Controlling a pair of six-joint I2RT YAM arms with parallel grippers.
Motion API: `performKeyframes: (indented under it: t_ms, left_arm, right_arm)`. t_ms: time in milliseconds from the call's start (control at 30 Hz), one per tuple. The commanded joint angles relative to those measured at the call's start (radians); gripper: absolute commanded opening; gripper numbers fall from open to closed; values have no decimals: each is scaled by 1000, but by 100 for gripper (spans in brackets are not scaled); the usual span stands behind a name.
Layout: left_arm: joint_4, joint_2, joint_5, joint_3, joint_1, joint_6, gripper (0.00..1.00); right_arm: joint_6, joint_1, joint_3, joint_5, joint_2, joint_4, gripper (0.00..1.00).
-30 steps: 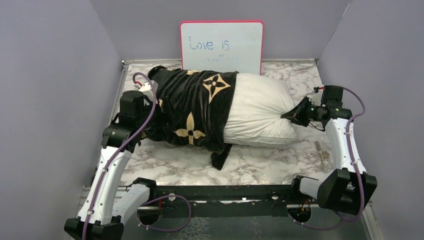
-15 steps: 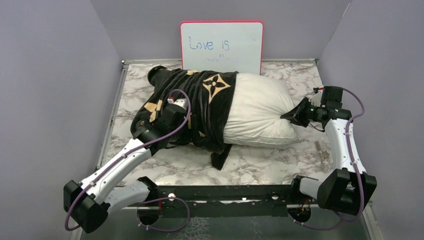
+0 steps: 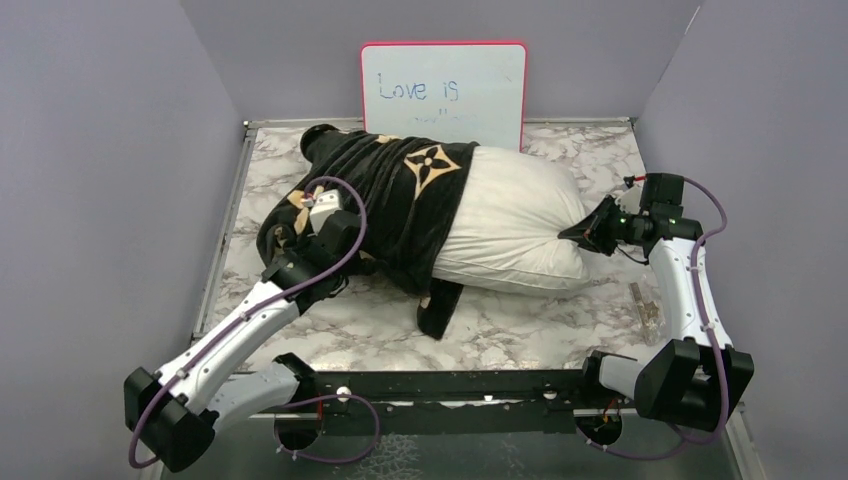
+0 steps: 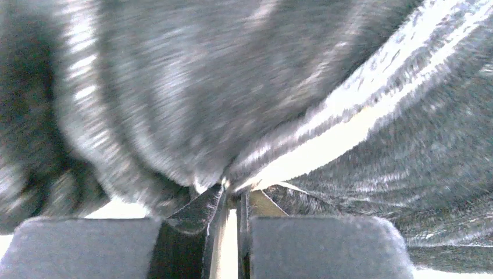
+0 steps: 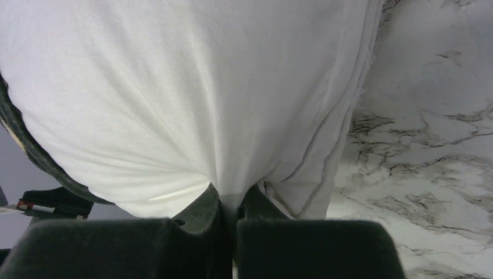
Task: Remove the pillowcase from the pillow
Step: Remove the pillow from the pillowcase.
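Note:
The black pillowcase (image 3: 400, 195) with tan flower motifs covers the left half of the pillow (image 3: 510, 220), whose plain white right half is bare. My left gripper (image 3: 356, 254) sits on the pillowcase's front left side. In the left wrist view, its jaws are pinched together on a fold of the black velvety pillowcase (image 4: 174, 87) at the left gripper's tips (image 4: 232, 190). My right gripper (image 3: 574, 232) is shut on the pillow's right end. In the right wrist view, the white pillow fabric (image 5: 174, 87) is bunched between the right gripper's fingers (image 5: 235, 196). A loose flap of the case (image 3: 440, 305) lies on the table in front.
A pink-framed whiteboard (image 3: 443, 95) leans on the back wall just behind the pillow. The marble table (image 3: 520, 330) is boxed in by grey walls on the left, right and back. A black bar (image 3: 450, 380) runs along the near edge between the arm bases.
The left arm swung in from the pillowcase's left end to its front side, then shut on the fabric. The case has bunched and shifted a little left. The right gripper stayed put.

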Motion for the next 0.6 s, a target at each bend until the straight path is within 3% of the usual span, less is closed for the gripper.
performKeyframes:
  t_ms: [0,167,200,267,400,500,567]
  left_arm:
    - [-216,-169,-379,53,131,18,7]
    - [-221,-287,-369,65,214,72,7]
    - [-211,-288,-342,71,213,90,13]
    - [-190,-275,-250,89,213,141,39]
    - [-170,-230,-76,177,213,199,71]
    - [-107,-190,65,247,213,258,86]
    - [-70,-134,170,306,213,306,91]
  right_arm:
    - [-27,-22,52,151,-24,31,2]
    - [-20,-23,35,121,-15,48,2]
    - [-19,-22,32,116,-13,51,2]
    - [-21,-23,30,110,-13,51,2]
    - [-29,-23,37,107,-27,44,2]
    - [-41,-23,33,98,-35,42,3]
    - [-47,-22,30,90,-42,40,4]
